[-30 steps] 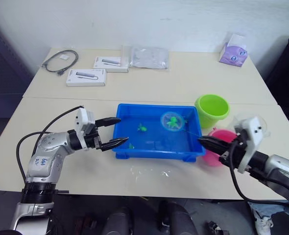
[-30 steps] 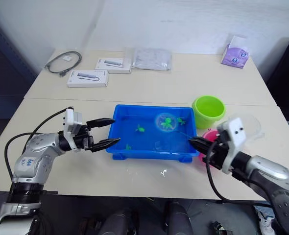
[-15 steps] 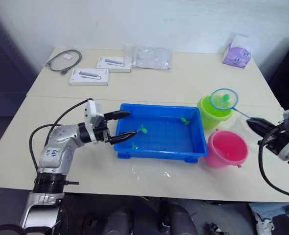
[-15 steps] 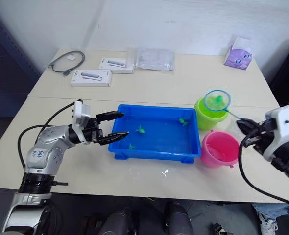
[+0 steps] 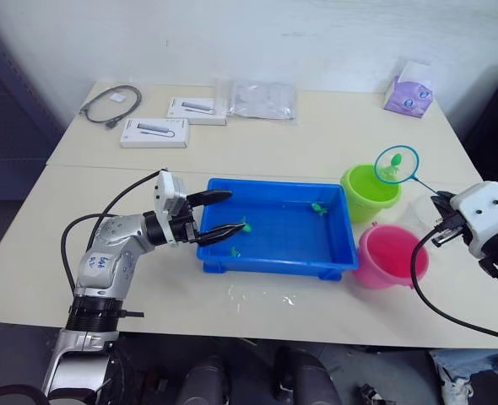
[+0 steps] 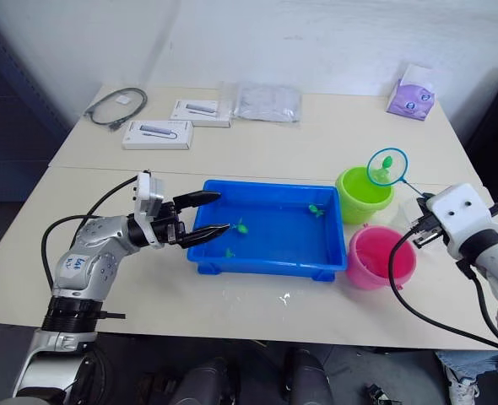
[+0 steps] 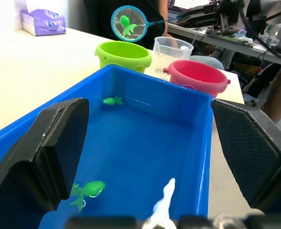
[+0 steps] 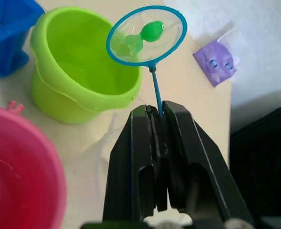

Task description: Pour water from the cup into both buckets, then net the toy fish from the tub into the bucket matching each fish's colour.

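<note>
My right gripper (image 8: 159, 112) is shut on the thin handle of the net (image 5: 396, 164). The net's blue hoop hangs just above the far right rim of the lime green bucket (image 5: 369, 192) with one green toy fish (image 8: 145, 36) in its mesh. The pink bucket (image 5: 391, 256) stands in front of the green one. The clear cup (image 7: 173, 50) stands to the right of the green bucket, behind the pink one. The blue tub (image 5: 274, 263) holds three green fish, such as one (image 5: 319, 207) at its far right. My left gripper (image 5: 235, 211) is open over the tub's left rim.
At the back of the table lie a grey cable (image 5: 110, 105), two white boxes (image 5: 154, 133), a clear plastic bag (image 5: 262, 99) and a purple tissue pack (image 5: 407, 91). A small puddle (image 5: 262, 294) wets the table in front of the tub.
The net rose out of the tub with a green fish and swung right to above the green bucket, ending a little higher. My left gripper edged right onto the tub's left rim.
</note>
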